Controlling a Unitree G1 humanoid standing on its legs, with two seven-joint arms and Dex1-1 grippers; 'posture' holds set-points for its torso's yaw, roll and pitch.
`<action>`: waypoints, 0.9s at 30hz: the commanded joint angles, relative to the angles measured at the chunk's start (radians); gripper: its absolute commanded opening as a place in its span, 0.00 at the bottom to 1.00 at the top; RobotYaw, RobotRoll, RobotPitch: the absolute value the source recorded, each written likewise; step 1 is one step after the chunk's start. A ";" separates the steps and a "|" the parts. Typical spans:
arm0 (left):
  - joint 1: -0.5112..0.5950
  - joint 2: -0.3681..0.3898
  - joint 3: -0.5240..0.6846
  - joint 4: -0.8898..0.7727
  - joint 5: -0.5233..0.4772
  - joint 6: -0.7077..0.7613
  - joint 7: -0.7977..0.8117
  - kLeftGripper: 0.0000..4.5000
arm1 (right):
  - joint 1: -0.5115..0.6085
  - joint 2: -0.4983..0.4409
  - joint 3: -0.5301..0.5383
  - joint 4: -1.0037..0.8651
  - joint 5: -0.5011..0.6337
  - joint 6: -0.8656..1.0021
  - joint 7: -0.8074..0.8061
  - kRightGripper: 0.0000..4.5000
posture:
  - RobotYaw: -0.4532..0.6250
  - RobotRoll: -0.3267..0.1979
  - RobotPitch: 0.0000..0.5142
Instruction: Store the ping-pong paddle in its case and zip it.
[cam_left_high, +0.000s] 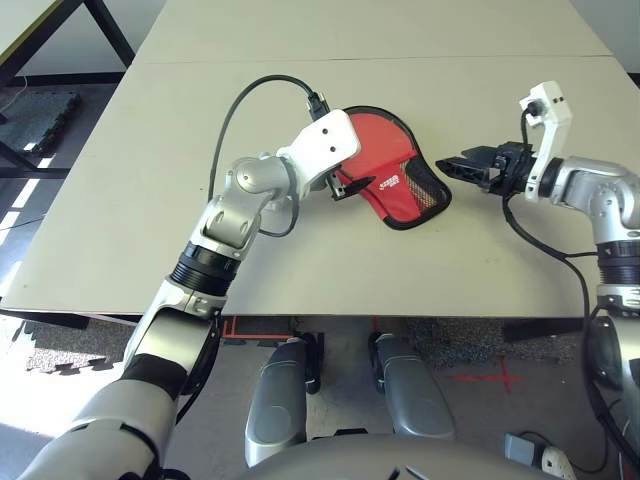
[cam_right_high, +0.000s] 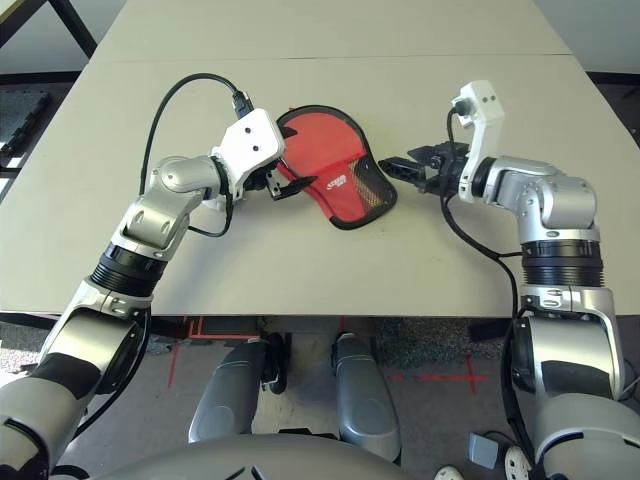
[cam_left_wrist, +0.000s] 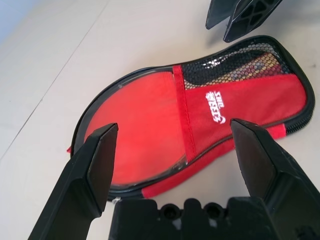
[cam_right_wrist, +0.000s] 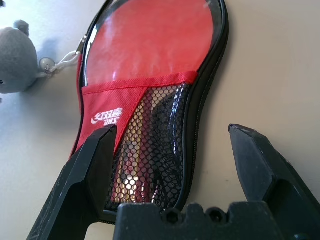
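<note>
Both black-fingered grippers, left (cam_left_wrist: 172, 165) and right (cam_right_wrist: 175, 165), hang spread and empty at either end of the red paddle-shaped fabric case (cam_left_high: 390, 180), mid-table. Its zip looks closed around the red-faced paddle (cam_right_wrist: 150, 125), whose handle shows through the mesh, so little seems left. Beyond stretches the bare beige table (cam_left_high: 330, 90).

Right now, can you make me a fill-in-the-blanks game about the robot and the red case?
1. The case lies flat on the ____.
2. The left gripper has its fingers ____.
3. The small logo on the case is coloured ____.
4. The pocket nearest the right gripper is made of black ____.

Missing words: table; open; white; mesh
</note>
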 joint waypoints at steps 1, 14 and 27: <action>0.004 0.041 0.016 -0.070 -0.028 0.050 -0.043 1.00 | -0.015 0.023 0.025 0.059 -0.022 -0.009 -0.007 0.98 | 0.41 0.62 0.40; 0.020 0.054 0.002 -0.112 -0.042 0.089 -0.050 1.00 | -0.011 0.113 -0.015 0.098 0.028 0.107 -0.018 0.98 | 0.41 0.62 0.44; 0.023 0.052 -0.012 -0.098 -0.038 0.083 -0.051 1.00 | 0.028 0.112 -0.014 0.006 0.060 0.263 -0.037 0.19 | 0.41 0.62 0.44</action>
